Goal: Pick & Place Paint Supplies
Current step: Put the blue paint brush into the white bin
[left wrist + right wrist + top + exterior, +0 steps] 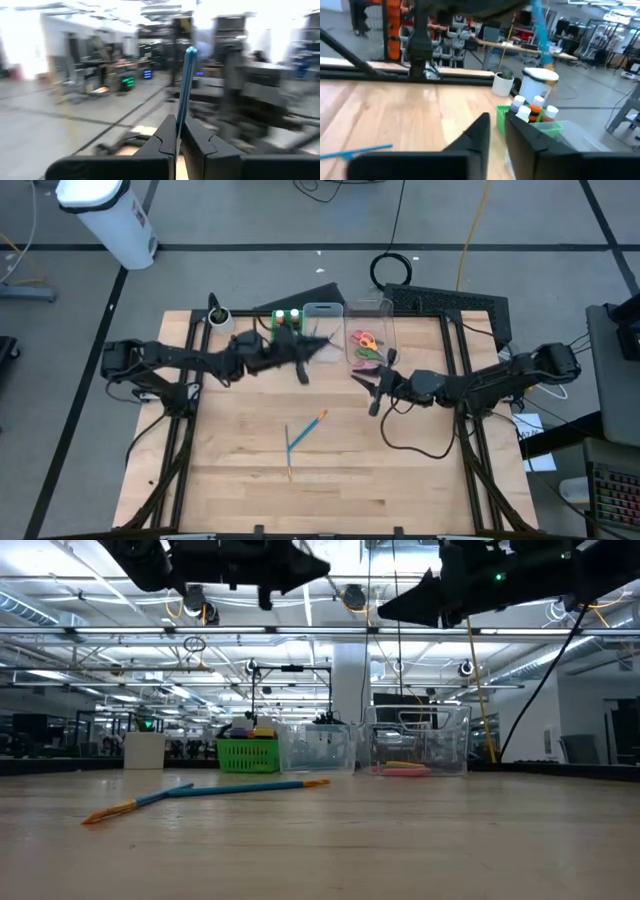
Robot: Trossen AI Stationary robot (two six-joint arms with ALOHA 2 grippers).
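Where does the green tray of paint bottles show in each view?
High view: green tray at the table's far edge, left of the clear bins.
Low view: far back, left of centre.
Left wrist view: not in it.
Right wrist view: lower right, beyond the fingers.
Shared landmark: the white-capped paint bottles standing in it.

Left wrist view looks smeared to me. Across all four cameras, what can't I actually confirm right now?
- Left wrist view: the left gripper is shut on a blue brush; it points out at the room, so the bins and most of the table are out of view.
- High view: the left arm covers part of the green tray, so its bottles can't be counted.
- Right wrist view: the right gripper fills the foreground; the clear bin runs off the edge.
- Low view: scissors too small to count.
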